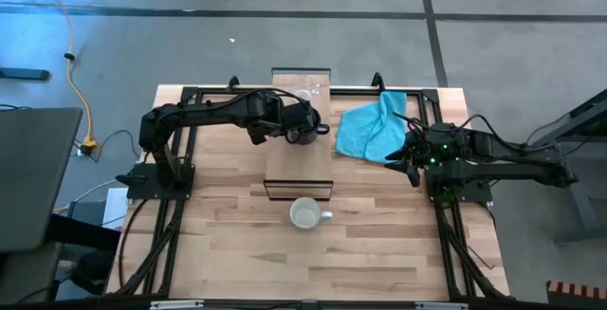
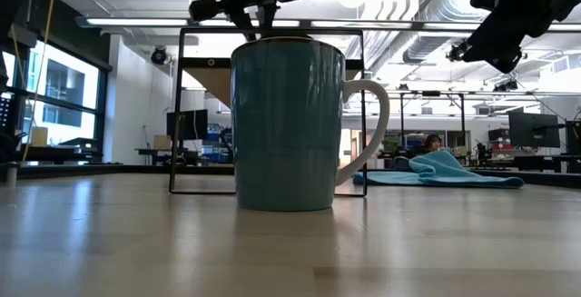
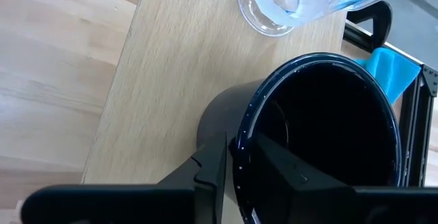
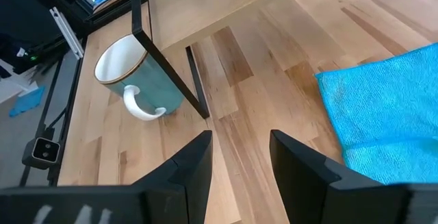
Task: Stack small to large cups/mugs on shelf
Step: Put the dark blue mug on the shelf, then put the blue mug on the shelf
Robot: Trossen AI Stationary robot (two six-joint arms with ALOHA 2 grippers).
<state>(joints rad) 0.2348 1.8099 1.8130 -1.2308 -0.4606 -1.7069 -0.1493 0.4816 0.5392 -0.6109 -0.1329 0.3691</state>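
The shelf (image 1: 285, 163) is a long light-wood board on a dark frame, running from the table's far edge toward its middle. A clear glass cup (image 3: 272, 1) stands on the shelf's far end. Just nearer is the black mug (image 3: 328, 121), with my left gripper (image 3: 239, 150) shut on it. The mug with a white inside and handle and a teal wall (image 1: 305, 215) stands upright on the table at the shelf's near end. My right gripper (image 4: 239, 142) hangs open above the table's right side, beside the turquoise cloth. My left gripper holds the black mug by its rim (image 3: 244, 129), on the side toward the table's left. One finger (image 3: 287, 172) is inside the mug and the other (image 3: 209, 166) is outside. The fingers slant down from the left. The mug is upright over the shelf board; I cannot tell whether its bottom rests there.
A crumpled turquoise cloth (image 1: 373, 126) lies on the table to the right of the shelf. Bare wood tabletop (image 1: 237, 244) stretches along the near side, around the teal-walled mug. Dark frame rails (image 1: 175, 215) run along the table's left and right edges.
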